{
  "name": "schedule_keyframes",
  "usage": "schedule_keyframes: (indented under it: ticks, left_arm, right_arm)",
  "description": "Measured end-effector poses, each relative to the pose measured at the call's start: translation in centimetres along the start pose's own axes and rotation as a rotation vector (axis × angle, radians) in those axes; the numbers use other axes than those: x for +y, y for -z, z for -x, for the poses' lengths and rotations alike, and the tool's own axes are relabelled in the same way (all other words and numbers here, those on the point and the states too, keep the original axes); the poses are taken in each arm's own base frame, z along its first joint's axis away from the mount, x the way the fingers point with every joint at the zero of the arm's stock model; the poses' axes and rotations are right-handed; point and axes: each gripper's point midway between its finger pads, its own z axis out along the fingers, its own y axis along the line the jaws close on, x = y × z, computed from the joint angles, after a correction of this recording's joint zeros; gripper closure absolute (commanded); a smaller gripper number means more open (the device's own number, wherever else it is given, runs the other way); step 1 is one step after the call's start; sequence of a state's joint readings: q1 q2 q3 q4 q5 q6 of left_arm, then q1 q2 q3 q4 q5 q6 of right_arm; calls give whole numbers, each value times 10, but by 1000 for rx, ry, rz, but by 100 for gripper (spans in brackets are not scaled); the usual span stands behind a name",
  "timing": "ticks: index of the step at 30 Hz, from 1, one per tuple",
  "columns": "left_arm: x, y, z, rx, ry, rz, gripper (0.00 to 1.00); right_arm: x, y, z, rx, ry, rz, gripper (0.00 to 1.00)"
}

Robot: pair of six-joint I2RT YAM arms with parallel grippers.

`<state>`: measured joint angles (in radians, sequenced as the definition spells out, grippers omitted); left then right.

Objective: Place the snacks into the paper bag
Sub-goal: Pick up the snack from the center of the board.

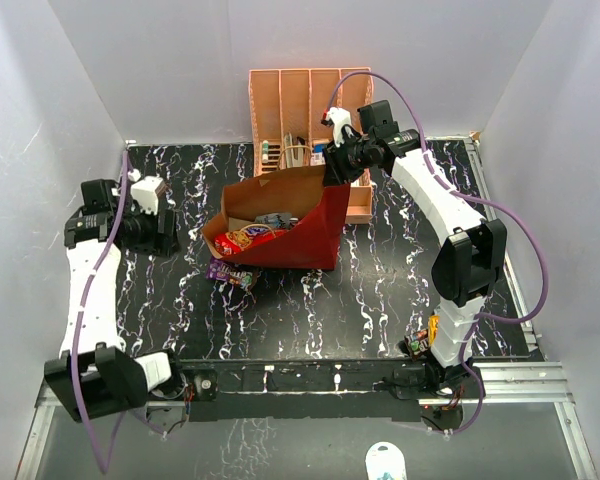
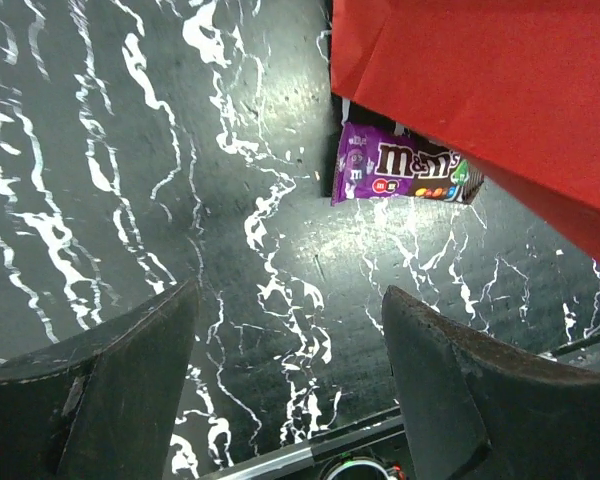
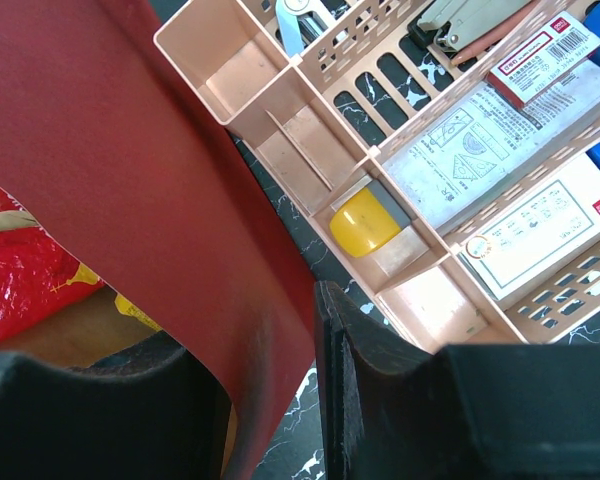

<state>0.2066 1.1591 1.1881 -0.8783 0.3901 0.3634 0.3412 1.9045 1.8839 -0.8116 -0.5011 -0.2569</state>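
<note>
- Right gripper [image 3: 265, 330] has its jaws clamped on the wall of the paper bag [image 1: 305, 235], at its 1 o'clock corner.
- Left gripper [image 2: 290, 298], jaws apart, hovers at the bag's 9 o'clock.
- Red chip bag [image 1: 248, 238] lies inside; purple candy wrapper [image 2: 400, 172] lies outside at 7 o'clock.

The whole table [image 1: 310, 320] is taken in from above and behind its near edge, facing the far wall, with the paper bag [image 1: 315, 235] small near the middle. From the left wrist the tabletop is viewed downward at close range past the spread left gripper [image 2: 290, 290], and the bag's red side and a purple candy wrapper [image 2: 400, 172] are shared with the overhead view. From the right wrist the bag's wall, clamped in the right gripper [image 3: 270, 340], is seen very near with the peach organizer [image 3: 310, 130] just beyond, both also caught from above
</note>
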Motion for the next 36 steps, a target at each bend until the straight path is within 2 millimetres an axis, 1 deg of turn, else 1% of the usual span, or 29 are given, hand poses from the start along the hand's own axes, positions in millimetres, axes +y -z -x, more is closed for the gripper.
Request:
schedule_keyframes:
  ticks: [3,7,12,16,26,36]
  left_arm:
    - [6,-21,-16,51,50,-58,28]
    - [12,-55,-30,116,101,-154,28]
    - [9,-92,-45,189,166,-285,28]
    - [8,-114,-55,224,208,-353,29]
    - [-3,-146,-70,279,287,-480,36]
    - [-24,-159,-70,301,276,-543,47]
  right_arm:
    - [0,0,0,-1,1,2,63]
    - [0,0,0,-1,1,3,63]
    - [0,0,0,-1,1,2,63]
    - [0,0,0,-1,1,3,63]
    - [0,0,0,-1,1,2,63]
    - [0,0,0,-1,0,2,63]
